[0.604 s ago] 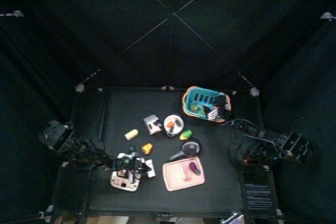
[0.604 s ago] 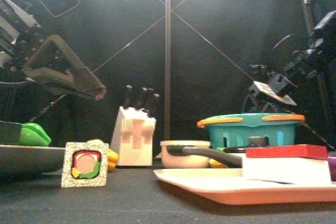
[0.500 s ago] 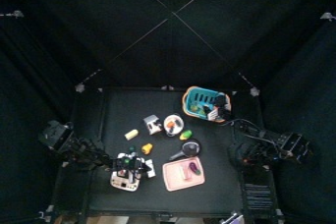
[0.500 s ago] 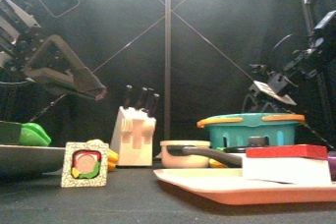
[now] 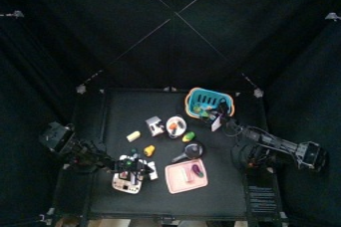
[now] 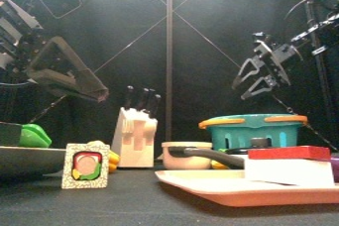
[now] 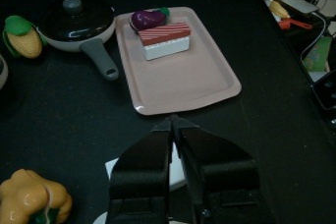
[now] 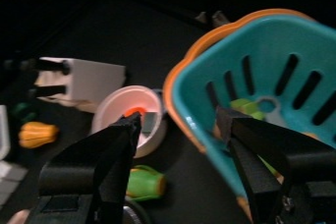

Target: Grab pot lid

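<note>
The right gripper (image 8: 178, 135) hangs with jaws spread wide, empty, above the teal basket (image 8: 269, 71) — the pot lid (image 7: 73, 14) sits on its pot, beside the pink tray (image 7: 197, 71). The left gripper (image 7: 178, 130) looks pressed together, empty.

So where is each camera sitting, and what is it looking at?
Top view: high overhead, looking straight down at the table; both arms reach in from the sides.
Front view: at the table's front edge, looking level past the pink tray; both arms hang behind.
Left wrist view: over the pink tray and lidded pot; the left gripper shows.
Right wrist view: at the teal basket; the right gripper shows open.
The basket shows in top, front and right wrist views.
</note>
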